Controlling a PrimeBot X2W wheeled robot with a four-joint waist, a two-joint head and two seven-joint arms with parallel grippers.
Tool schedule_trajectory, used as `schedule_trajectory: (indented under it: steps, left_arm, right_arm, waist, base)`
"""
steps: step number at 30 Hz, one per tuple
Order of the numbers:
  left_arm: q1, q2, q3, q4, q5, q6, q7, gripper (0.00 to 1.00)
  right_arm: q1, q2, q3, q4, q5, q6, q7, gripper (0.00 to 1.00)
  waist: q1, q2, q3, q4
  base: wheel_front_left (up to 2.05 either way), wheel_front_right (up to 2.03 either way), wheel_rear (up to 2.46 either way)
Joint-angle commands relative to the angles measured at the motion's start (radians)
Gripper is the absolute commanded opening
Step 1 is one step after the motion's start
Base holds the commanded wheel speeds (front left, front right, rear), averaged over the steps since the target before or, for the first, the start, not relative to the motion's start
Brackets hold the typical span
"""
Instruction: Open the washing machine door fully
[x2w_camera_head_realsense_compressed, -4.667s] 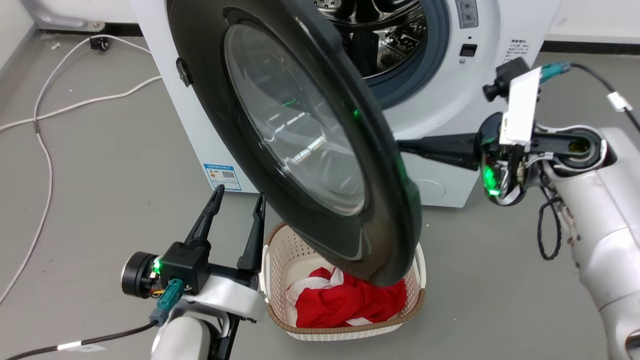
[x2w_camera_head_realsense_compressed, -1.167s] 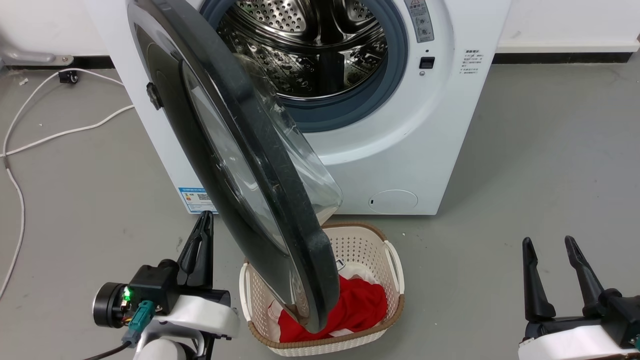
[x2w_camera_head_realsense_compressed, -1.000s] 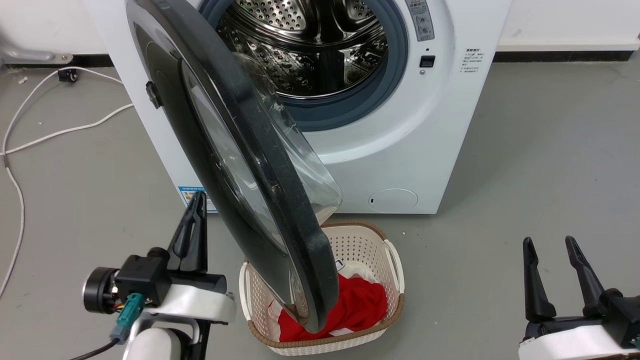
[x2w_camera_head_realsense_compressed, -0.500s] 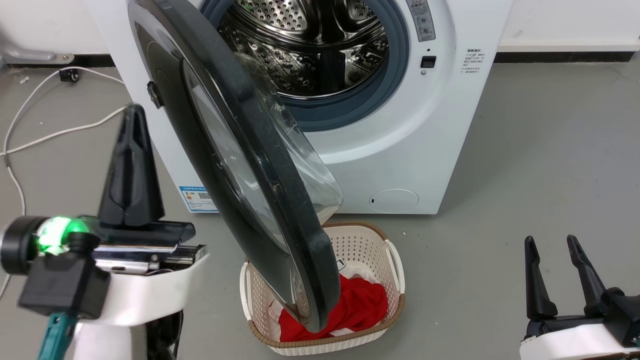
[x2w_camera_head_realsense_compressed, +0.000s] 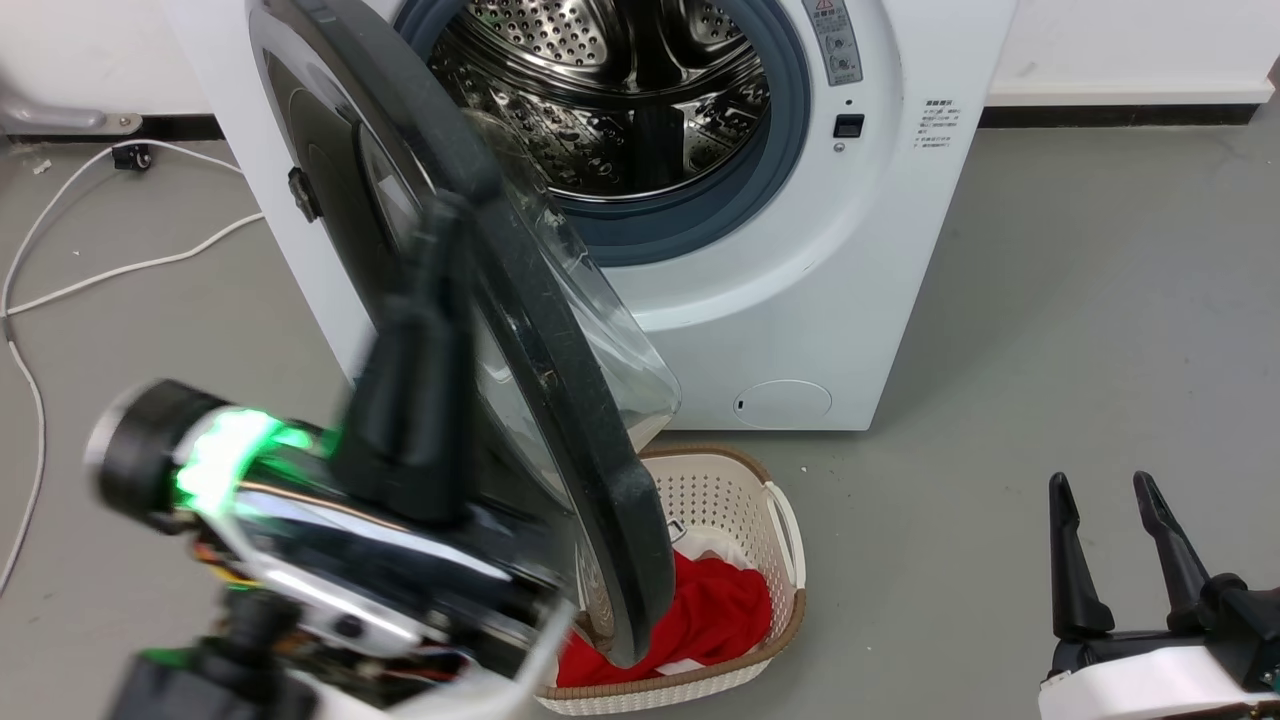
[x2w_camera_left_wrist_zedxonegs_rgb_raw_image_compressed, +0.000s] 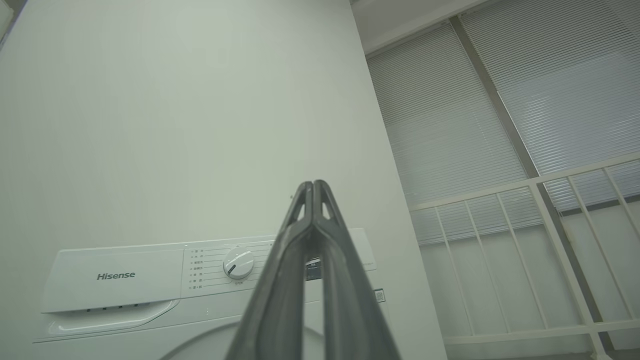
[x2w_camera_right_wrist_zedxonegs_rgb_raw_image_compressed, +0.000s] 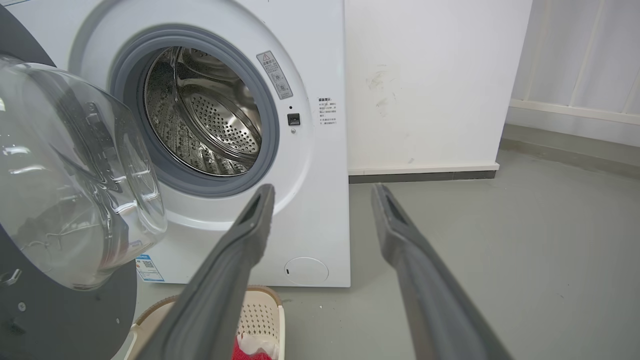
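The left end effector (x2w_camera_left_wrist_zedxonegs_rgb_raw_image_compressed: 312, 187), dark fingers pressed together, has swung up from floor level across the outer face of the large round, black-rimmed, glass-bowled washing machine door (x2w_camera_head_realsense_compressed: 600, 440), which stays half-open just to its right. The right end effector (x2w_camera_head_realsense_compressed: 1100, 485) waits spread, well apart. The left arm is probably taking over the final swing.

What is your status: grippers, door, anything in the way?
Left gripper shut, beside washing machine door. Right gripper open, well clear. Door open, not fully. Basket below its edge.
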Motion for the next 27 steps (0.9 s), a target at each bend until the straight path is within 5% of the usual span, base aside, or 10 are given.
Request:
schedule_trajectory:
  steps: [1,9,27]
  left_arm:
    - [0.018,0.009,-0.04,0.012,-0.013,-0.008,-0.001,0.0]
    - [0.096,0.062,-0.277,0.097,-0.079,-0.021,0.066,0.0]
    - [0.258,0.145,-0.431,0.366,-0.174,-0.013,0.251,0.0]
  right_arm:
    - [0.0,0.003,0.0,0.003,0.002,-0.001,-0.001,1.0]
    - [0.016,0.003,0.003,-0.003,0.005,-0.001,0.002,1.0]
    - [0.006,0.002,0.011,0.008,0.019,-0.001,0.01,1.0]
  waist:
    - [0.0,-0.0001,-0.002,0.0]
    - [0.0,-0.0001,-0.008,0.003]
    - [0.0,-0.0001,0.004,0.006]
  base:
    - [0.0,0.0,0.0]
    - [0.0,0.0,0.0]
    - [0.0,0.0,0.0]
